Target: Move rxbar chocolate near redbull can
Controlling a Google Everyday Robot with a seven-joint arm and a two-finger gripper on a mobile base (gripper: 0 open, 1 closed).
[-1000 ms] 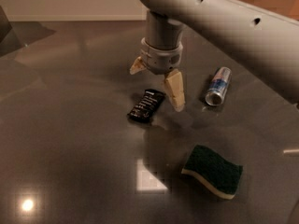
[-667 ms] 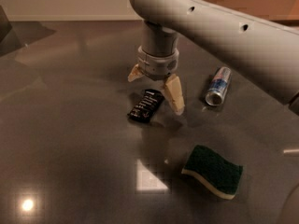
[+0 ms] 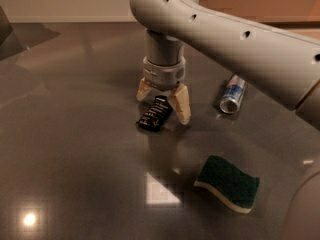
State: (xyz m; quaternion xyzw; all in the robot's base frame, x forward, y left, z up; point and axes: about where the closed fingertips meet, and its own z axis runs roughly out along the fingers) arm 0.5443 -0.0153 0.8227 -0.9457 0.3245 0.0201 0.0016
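Lying flat just left of the frame's centre, the rxbar chocolate [image 3: 153, 116] has its upper end between the spread fingers of the gripper [image 3: 163, 107], which hangs low over it. A sound grasp likely means closing across the bar's narrow width at table [image 3: 75, 134] level, then carrying it right toward the redbull can [image 3: 233, 94], clear of the green sponge [image 3: 227, 183].

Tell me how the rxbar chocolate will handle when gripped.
Probably light and thin: the rxbar chocolate lies flat. Its wrapper may slip or crinkle. The open pincer straddles its far end; unlike the lying redbull can, it shouldn't roll.
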